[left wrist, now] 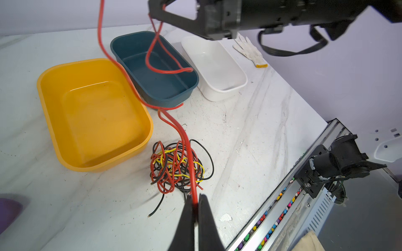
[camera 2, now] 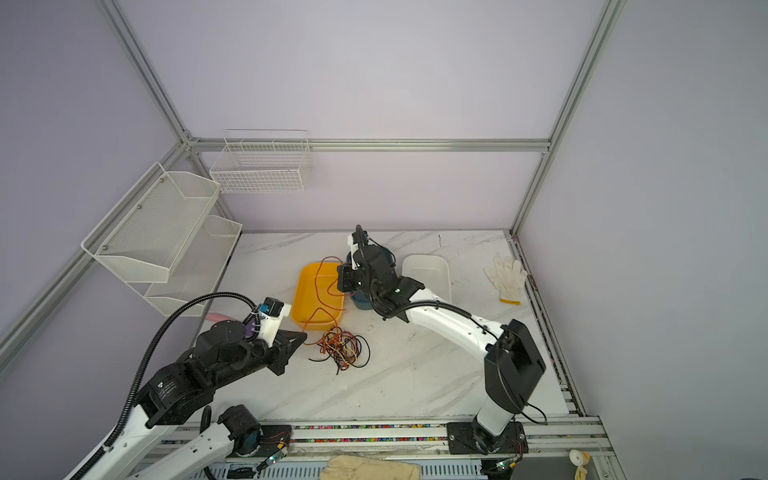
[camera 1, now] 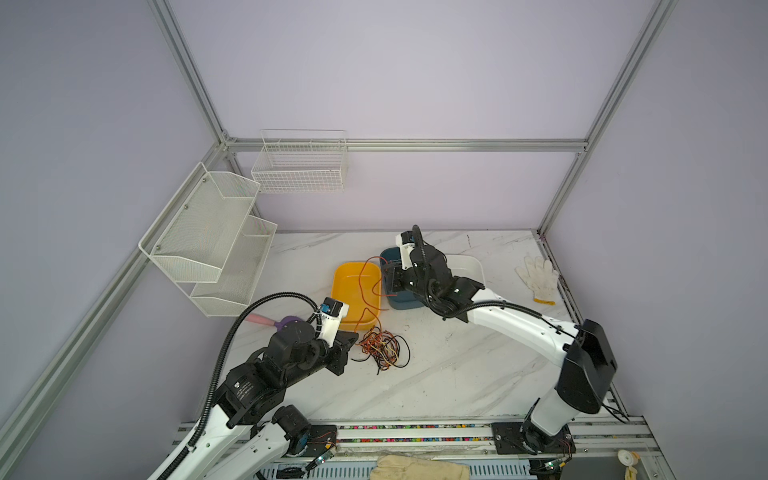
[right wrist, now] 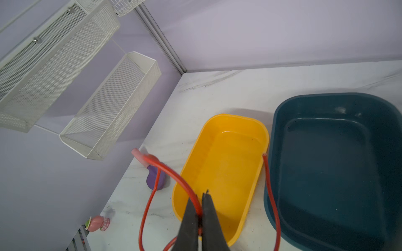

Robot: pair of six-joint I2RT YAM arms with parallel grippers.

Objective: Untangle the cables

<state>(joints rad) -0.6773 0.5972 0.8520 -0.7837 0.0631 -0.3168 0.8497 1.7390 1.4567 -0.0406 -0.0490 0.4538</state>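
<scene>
While the knot of thin red-orange, black and yellow cables lies on the white marbled table, just in front of the yellow plastic tray, the left claw is held well above the table, its jaws pressed together on a thin red-orange cable that rises from the knot. The right claw, held up between the yellow tray and the dark teal plastic tray, is closed too, pinching a red-orange strand whose loops hang over both of those trays. Whether that strand is the same wire the left claw grips cannot be told. A white plastic tray stands just beside the teal one, and a white knitted work glove lies well apart from the trays, near the table's right edge
</scene>
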